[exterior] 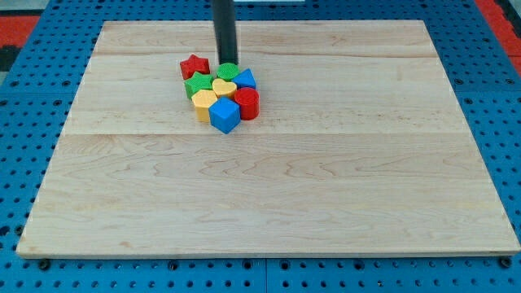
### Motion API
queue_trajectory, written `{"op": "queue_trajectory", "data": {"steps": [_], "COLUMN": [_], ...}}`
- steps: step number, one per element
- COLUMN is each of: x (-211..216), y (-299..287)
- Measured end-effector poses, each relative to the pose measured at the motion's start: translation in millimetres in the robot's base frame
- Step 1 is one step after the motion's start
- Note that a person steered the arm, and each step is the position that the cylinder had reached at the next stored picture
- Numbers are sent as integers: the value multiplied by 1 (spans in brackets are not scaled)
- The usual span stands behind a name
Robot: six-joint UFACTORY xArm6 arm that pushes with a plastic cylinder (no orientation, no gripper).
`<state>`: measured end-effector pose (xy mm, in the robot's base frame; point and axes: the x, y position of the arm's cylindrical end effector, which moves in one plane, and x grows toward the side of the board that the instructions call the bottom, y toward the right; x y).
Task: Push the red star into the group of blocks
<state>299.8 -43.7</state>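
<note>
The red star (194, 66) lies on the wooden board at the upper left of a tight cluster of blocks and touches it. The cluster holds a green star (198, 85), a green round block (228, 72), a yellow heart (224, 86), a yellow hexagon (203, 103), a blue block (246, 79), a red cylinder (247, 103) and a blue cube (225, 115). My tip (225, 63) is at the cluster's top edge, just right of the red star and right behind the green round block.
The wooden board (326, 179) rests on a blue perforated surface (32, 65). The board's top edge runs close behind the rod.
</note>
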Motion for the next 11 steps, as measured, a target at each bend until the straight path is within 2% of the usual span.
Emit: {"op": "queue_trajectory", "data": {"steps": [1, 2, 3, 4, 5, 6, 7, 11], "x": [-32, -34, -1, 9, -4, -9, 5, 13], "y": [0, -72, -85, -56, -54, -23, 31, 68]}}
